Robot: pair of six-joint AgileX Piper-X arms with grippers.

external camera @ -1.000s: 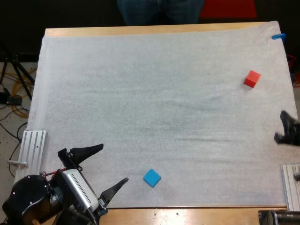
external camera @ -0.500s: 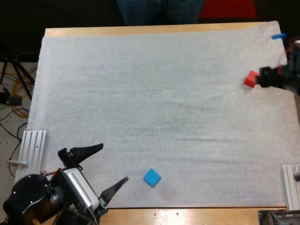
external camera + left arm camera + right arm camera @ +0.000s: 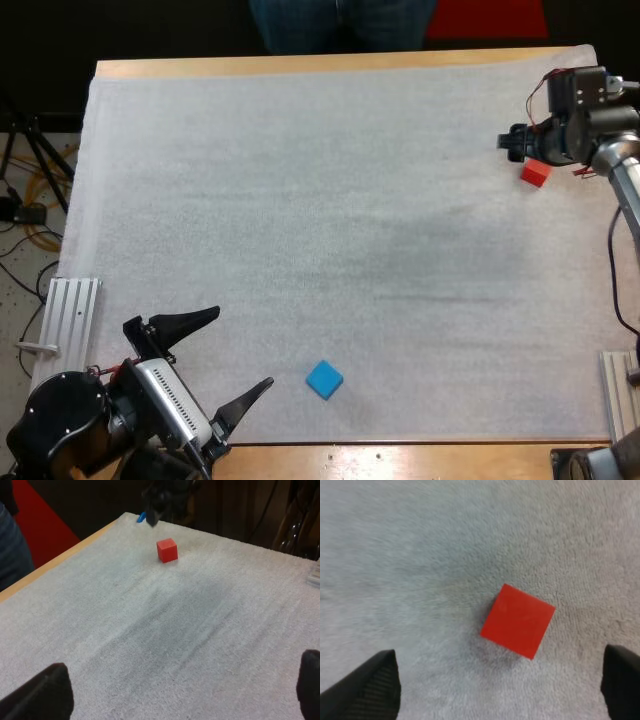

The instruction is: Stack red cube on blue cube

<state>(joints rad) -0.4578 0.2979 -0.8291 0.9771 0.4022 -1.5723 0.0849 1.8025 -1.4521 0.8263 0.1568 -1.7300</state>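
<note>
The table (image 3: 300, 66) carries the white mat (image 3: 300, 200), w/ a person's legs (image 3: 340, 20) at the far side. The L gripper (image 3: 242, 348) sits at the mat's near-left corner, fingers wide apart on nothing. It is prob. parked out of the way, since the blue cube (image 3: 324, 379) just beside it is the base and needs no lifting. The R gripper (image 3: 500, 649) hovers at the far right of the mat, pointing down, fingers spread well apart — set up for a pick, I'd judge. The red cube (image 3: 536, 173) lies flat on the mat beneath it, between the two fingers but clear of both, turned at an angle to them — not gripped yet. The cubes are well apart, approx. across the mat from each other.
</note>
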